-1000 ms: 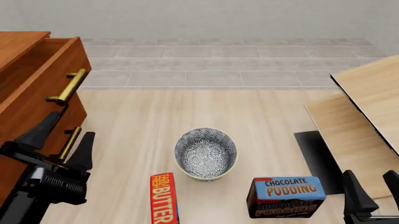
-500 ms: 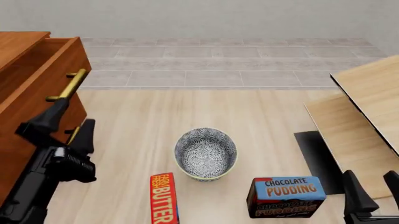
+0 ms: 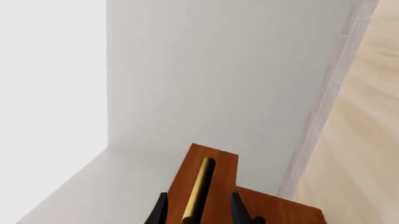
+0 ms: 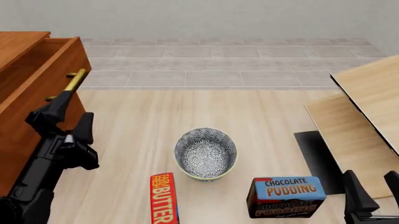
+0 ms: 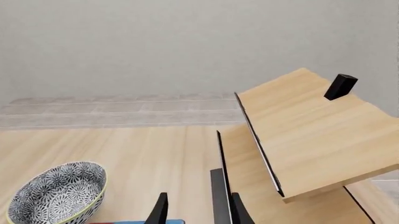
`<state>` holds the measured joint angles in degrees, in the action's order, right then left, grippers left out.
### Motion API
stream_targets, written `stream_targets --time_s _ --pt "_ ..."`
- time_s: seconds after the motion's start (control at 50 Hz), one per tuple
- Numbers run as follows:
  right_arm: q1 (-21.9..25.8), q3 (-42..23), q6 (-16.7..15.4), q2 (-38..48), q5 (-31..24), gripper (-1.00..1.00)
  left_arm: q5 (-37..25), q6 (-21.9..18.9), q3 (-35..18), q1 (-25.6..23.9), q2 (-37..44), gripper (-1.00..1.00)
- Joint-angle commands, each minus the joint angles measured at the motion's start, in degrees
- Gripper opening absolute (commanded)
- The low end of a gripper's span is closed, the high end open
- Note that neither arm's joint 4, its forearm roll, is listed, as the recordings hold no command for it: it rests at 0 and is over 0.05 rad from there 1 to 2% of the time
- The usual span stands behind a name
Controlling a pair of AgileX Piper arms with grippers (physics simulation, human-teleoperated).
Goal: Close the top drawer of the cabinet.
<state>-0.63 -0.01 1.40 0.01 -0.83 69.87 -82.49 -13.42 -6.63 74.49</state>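
Observation:
The reddish-brown cabinet (image 4: 17, 43) stands at the far left. Its top drawer (image 4: 39, 88) is pulled out, and the brass handle (image 4: 70, 83) runs along its front. My left gripper (image 4: 70, 115) is open just below that handle's near end. In the left wrist view the handle (image 3: 199, 189) lies in line between the two black fingertips (image 3: 158, 213), on the drawer front (image 3: 219, 173); I cannot tell whether they touch it. My right gripper (image 4: 374, 189) is open and holds nothing at the near right corner; in its own view it (image 5: 198, 212) faces the pale boards.
A patterned bowl (image 4: 206, 154) sits mid-table. A red butter box (image 4: 163, 199) and a chocolate pudding box (image 4: 287, 196) lie near the front edge. Pale wood boards (image 4: 367, 107) and a dark mat (image 4: 317, 158) fill the right side.
My left gripper has risen and moved forward along the cabinet, from the lower handle up to the top drawer's handle. The drawer and the right arm have not moved.

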Motion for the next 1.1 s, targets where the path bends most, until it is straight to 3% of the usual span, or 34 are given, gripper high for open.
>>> stream_targets --time_s 0.02,1.1 --pt "0.05 0.00 -0.03 0.00 0.03 1.00 0.02 -0.75 -1.58 1.51 2.03 1.00" --pt "0.26 -0.20 -0.36 0.00 0.29 1.00 0.03 -6.67 -5.43 6.20 6.87 1.00"
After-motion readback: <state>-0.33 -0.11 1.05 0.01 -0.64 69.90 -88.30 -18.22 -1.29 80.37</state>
